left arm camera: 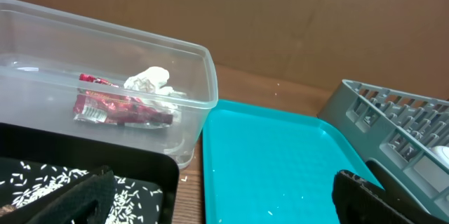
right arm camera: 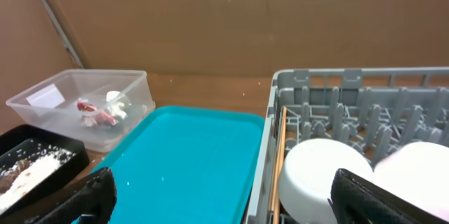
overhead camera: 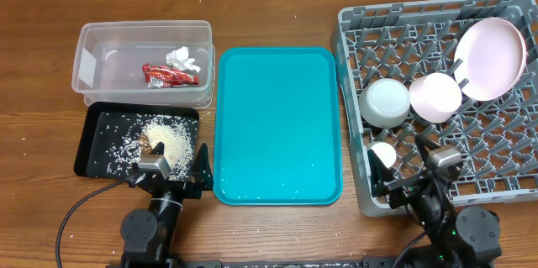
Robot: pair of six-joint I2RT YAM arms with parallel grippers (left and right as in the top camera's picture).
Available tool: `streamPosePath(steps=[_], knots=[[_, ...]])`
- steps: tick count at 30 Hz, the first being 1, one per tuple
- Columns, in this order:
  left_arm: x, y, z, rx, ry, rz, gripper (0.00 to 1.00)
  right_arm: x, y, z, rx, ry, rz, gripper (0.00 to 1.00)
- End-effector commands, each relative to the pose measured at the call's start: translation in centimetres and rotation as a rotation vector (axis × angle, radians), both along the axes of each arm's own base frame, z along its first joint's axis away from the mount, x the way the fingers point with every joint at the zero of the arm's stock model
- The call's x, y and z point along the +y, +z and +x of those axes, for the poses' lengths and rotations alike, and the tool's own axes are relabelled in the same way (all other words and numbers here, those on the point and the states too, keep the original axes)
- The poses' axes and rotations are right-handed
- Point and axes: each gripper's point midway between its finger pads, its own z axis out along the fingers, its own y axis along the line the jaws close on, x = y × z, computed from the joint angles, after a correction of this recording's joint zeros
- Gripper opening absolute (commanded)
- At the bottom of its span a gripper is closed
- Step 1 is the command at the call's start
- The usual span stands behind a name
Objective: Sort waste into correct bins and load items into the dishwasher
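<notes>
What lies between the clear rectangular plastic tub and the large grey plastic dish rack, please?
Only the flat teal rectangular serving tray lies between tub and rack, shown best in the overhead view.

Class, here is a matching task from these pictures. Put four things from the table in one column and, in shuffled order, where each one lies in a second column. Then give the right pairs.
Things
1. red wrapper
2. rice grains
3. white bowl
4. teal tray

Places
A. in the grey dish rack
B. on the table, between the bins and the rack
C. in the clear tub
D. in the black tray

Pairs: 1-C, 2-D, 3-A, 4-B
</notes>
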Motion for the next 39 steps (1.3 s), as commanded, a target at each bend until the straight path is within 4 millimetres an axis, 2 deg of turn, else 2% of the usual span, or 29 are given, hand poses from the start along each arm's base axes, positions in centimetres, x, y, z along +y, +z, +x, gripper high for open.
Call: streamPosePath(steps=[1, 5, 11, 13, 39], knots=[[0.0, 0.0, 0.0, -0.006, -0.003, -0.007, 1.0, 0.0, -1.2, 0.1, -0.037, 0.001, 0.008, 1.0], [0.0, 0.0, 0.0, -0.006, -0.004, -0.007, 1.0, 0.2, -2.4, 0.9, -0.076, 0.002, 0.015, 1.0], [0.0, 0.0, 0.0, -0.006, -0.004, -0.007, 1.0, 0.4, -6.0, 2.2, -0.072, 0.001, 0.014, 1.0], [0.0, 0.0, 0.0, -0.006, -0.003, -0.007, 1.0, 0.5, -5.6, 2.3, -0.115, 0.002, 0.023, 1.0], [0.0, 0.0, 0.0, -0.006, -0.004, -0.007, 1.0, 0.5, -5.6, 2.3, -0.113, 0.002, 0.022, 1.0]])
